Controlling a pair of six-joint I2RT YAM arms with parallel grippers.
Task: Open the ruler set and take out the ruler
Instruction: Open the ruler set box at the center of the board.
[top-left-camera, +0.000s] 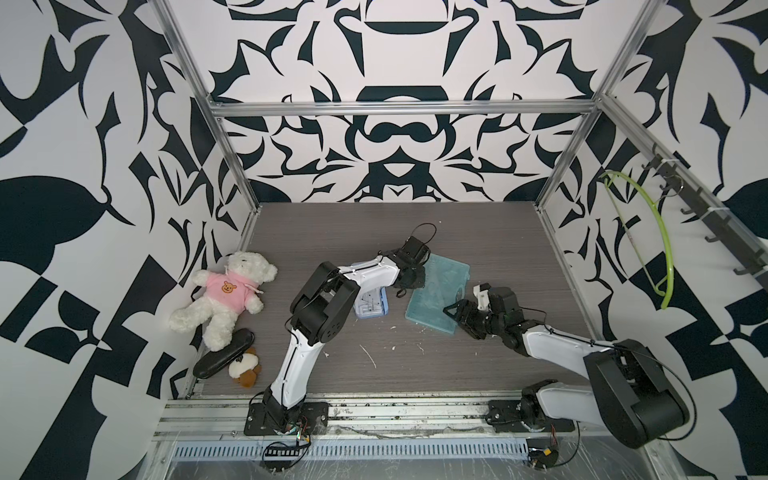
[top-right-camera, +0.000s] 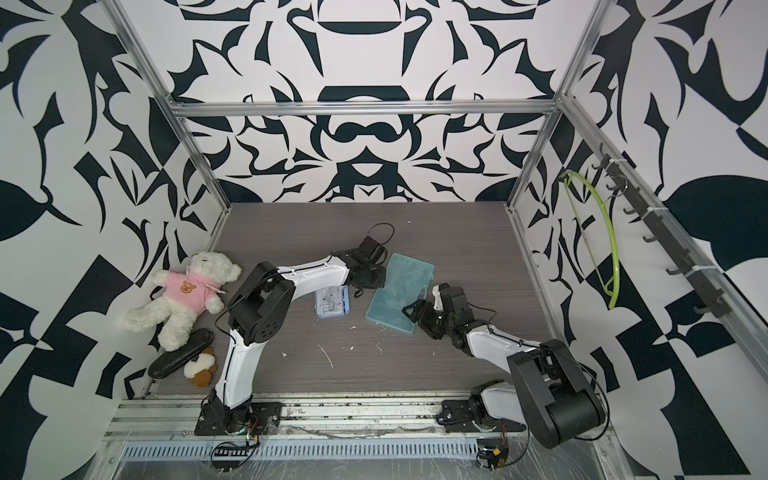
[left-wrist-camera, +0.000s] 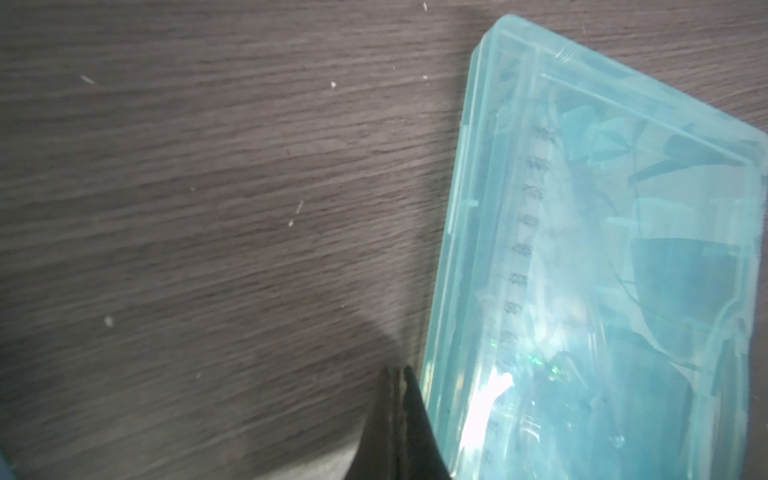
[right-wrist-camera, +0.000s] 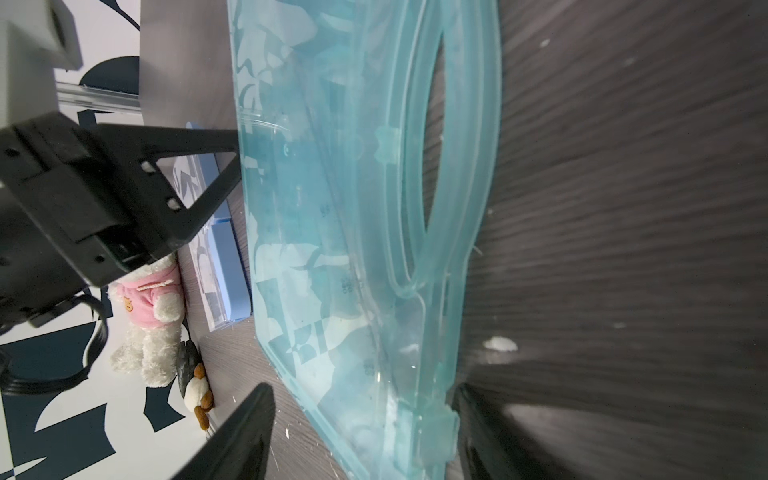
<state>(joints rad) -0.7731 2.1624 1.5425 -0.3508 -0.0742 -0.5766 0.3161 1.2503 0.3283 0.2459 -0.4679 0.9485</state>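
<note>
Ruler set (top-left-camera: 436, 291) — a teal see-through case — lay flat, right of the table's (top-left-camera: 498, 241) middle. Right gripper (right-wrist-camera: 365, 415) stood open astride its clasp edge, gripping nothing; left gripper (left-wrist-camera: 397, 374), pinched closed and empty, sat just beside the opposite long edge.

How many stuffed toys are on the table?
2: a white teddy bear in a pink top against the side wall, and a small brown-and-white plush beside the black pouch.

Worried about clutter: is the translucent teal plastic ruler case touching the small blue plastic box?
Apart: both top views show bare wood table between the teal ruler case and the small blue box.
</note>
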